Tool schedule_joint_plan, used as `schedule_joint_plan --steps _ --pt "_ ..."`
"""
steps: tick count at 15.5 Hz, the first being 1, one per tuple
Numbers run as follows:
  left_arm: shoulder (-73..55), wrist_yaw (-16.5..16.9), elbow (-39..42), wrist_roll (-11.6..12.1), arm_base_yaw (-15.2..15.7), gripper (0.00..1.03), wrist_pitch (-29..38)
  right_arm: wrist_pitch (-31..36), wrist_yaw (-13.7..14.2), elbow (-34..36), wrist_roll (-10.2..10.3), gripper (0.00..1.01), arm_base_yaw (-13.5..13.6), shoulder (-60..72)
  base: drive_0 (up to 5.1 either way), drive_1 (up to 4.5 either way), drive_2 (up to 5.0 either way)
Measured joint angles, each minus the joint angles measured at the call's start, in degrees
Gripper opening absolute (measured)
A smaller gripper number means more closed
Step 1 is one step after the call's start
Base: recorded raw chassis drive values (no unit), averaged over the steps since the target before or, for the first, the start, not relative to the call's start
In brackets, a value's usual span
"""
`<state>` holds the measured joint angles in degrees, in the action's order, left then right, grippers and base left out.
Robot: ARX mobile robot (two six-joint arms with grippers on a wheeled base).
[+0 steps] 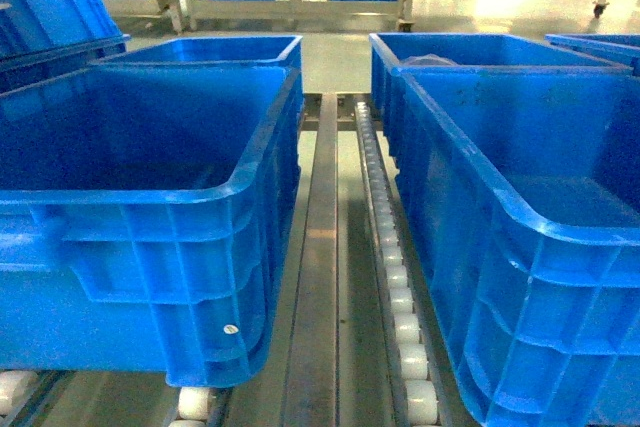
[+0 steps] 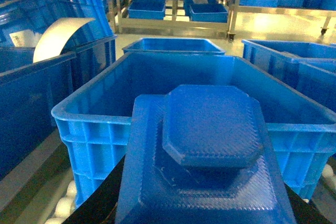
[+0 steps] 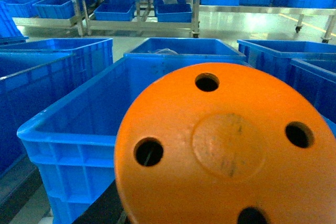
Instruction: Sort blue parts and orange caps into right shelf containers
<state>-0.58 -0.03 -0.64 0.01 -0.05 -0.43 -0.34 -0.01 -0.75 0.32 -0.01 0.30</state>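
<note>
Blue part (image 2: 210, 150) fills the left wrist view, orange cap (image 3: 220, 150) the right; each apparently sits in its gripper, though I cannot tell how the jaws stand, since no fingers show. Both look like stiff, light, smooth plastic; the part's stepped edges and the cap's rim seem the safest holds. Beyond them stand deep blue bins (image 1: 150, 197) on roller rails (image 1: 395, 277).

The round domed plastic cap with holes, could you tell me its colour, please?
Bright orange, clearest in the right wrist view.
</note>
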Motion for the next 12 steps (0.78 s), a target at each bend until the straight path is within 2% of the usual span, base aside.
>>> schedule_joint_plan --steps 1,2,3,4,5,6,8,9,10,11,12 --pt "0.39 -1.70 0.13 0.46 -0.76 0.41 1.90 0.37 -0.35 0.02 -0.11 0.44 -0.09 -0.04 0.0 0.00 0.0" --pt "0.31 -7.80 0.48 1.27 -3.41 0.41 9.18 4.42 -5.16 0.15 -1.55 0.44 -1.95 -0.31 0.0 0.00 0.0" --pt "-0.26 -10.51 0.48 1.95 -4.96 0.41 13.68 8.15 -9.18 0.17 -2.14 0.44 -3.02 -0.31 0.0 0.00 0.0" --pt "-1.79 -12.31 0.46 2.01 -5.53 0.41 16.09 7.52 -11.50 0.15 -2.45 0.44 -2.89 -0.28 0.0 0.00 0.0" --pt "-5.16 -12.59 0.26 2.05 -4.96 0.41 19.93 8.13 -13.22 0.13 -2.51 0.44 -2.60 0.52 0.0 0.00 0.0" --pt "-10.19 -12.13 0.15 2.45 -4.26 0.41 25.35 12.37 -14.34 0.07 -2.49 0.44 -2.62 2.43 0.0 0.00 0.0" --pt "-25.29 -8.61 -0.74 3.65 -2.29 0.41 38.97 24.24 -15.45 -0.63 -2.49 0.44 -2.60 14.16 0.0 0.00 0.0" --pt "-32.00 -7.21 -2.45 3.93 -1.81 0.41 43.41 28.96 -15.43 -1.81 -2.49 0.44 -2.27 20.68 0.0 0.00 0.0" --pt "-40.33 -4.61 -6.51 3.67 -1.20 0.41 46.84 35.63 -14.82 -5.18 -2.84 0.44 -0.87 30.38 0.0 0.00 0.0" --pt "-48.39 -1.64 -11.69 2.95 -0.98 0.41 48.30 39.30 -15.21 -8.41 -2.84 0.44 0.07 36.70 0.0 0.00 0.0" --pt "-52.72 -0.87 -14.05 2.95 -1.18 0.41 50.18 42.73 -14.93 -10.84 -2.99 0.44 0.68 41.64 0.0 0.00 0.0"
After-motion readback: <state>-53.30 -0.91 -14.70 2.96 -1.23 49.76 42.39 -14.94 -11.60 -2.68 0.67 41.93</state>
